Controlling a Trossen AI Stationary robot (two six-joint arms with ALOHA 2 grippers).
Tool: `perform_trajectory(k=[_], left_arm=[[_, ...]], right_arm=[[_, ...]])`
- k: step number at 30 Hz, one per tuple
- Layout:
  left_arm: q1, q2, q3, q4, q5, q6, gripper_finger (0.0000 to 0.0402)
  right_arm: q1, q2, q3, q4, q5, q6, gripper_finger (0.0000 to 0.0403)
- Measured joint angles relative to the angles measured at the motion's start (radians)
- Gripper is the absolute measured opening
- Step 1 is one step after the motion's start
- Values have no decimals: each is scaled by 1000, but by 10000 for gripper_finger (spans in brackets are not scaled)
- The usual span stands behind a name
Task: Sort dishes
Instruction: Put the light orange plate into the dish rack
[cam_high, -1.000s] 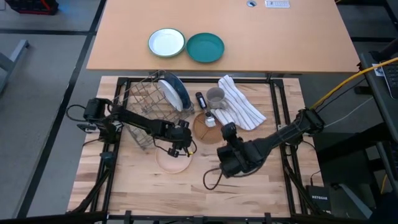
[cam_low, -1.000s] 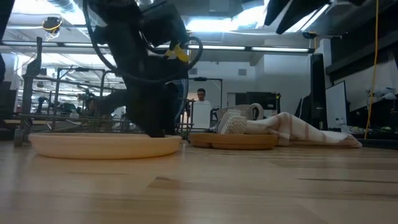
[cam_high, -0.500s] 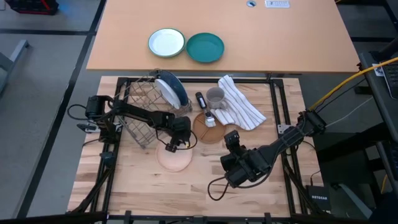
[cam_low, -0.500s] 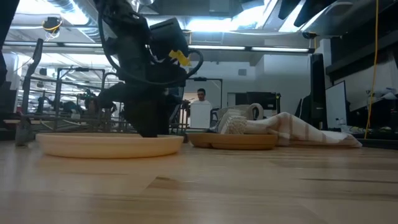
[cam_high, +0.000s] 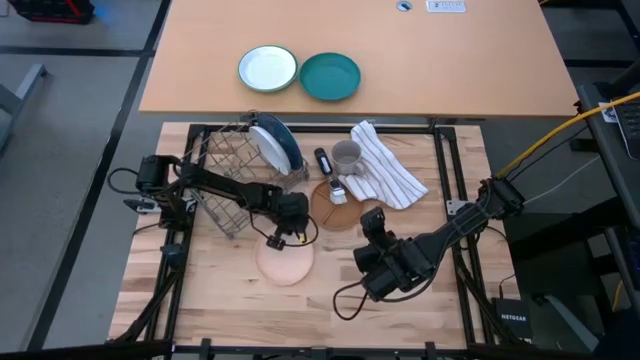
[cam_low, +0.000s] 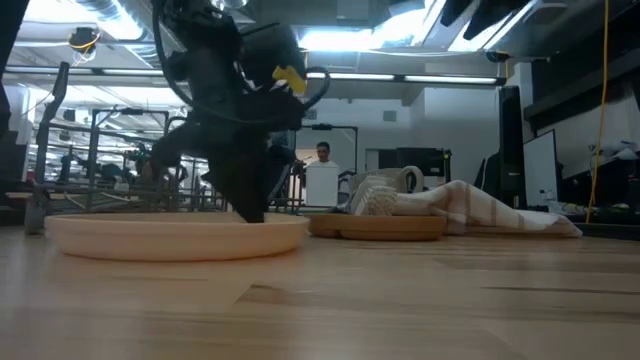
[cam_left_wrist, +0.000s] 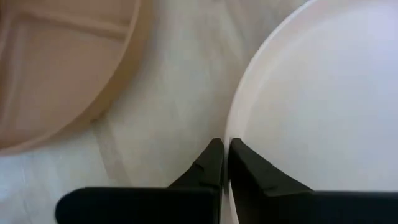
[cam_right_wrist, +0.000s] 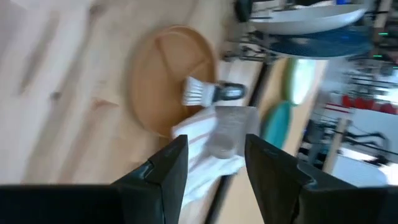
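The pale pink plate (cam_high: 285, 265) lies flat on the wooden table, and my left gripper (cam_high: 280, 238) is shut on its far rim. Just beyond it lies the brown wooden plate (cam_high: 335, 205), with a small brush (cam_high: 330, 187) on top. The dark blue plate (cam_high: 280, 148) stands on edge in the wire rack (cam_high: 235, 170). My right gripper (cam_high: 373, 222) hangs open above the table to the right of the pink plate, close to the wooden plate, and holds nothing. My left gripper pinches the pink plate's far rim (cam_left_wrist: 231, 127) between its two fingers, one finger (cam_left_wrist: 249, 168) inside the rim and the other (cam_left_wrist: 208, 168) outside. The fingers slant steeply down from above. The plate (cam_low: 170, 235) lies with its underside on the table.
A grey cup (cam_high: 346, 155) sits on a striped towel (cam_high: 390, 175) at the back right. A white plate with a green rim (cam_high: 268, 68) and a teal plate (cam_high: 330, 77) lie on the far tabletop. A black frame borders the wooden table.
My left gripper has tipped over the pink plate's far rim and shut on it. The plate has slid a little toward the table's near right, still flat on the table. My right gripper has drifted slightly toward the near edge, staying open.
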Motion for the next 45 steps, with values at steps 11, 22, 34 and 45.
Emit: perform_trajectory(k=[11, 22, 34, 45], left_arm=[[-58, -11, 256, -253, -130, 47, 3], [-134, -221, 510, -466, -750, 227, 2], [-142, -402, 521, -602, -1234, 272, 0], [-15, -404, 242, -623, -1380, 473, 0]], right_arm=[[-20, -50, 1, -125, 211, 0, 163], [-66, -128, 1, -181, 258, -5, 163], [-133, -129, 1, -180, 297, -26, 163], [-191, -129, 1, -179, 297, -27, 163]])
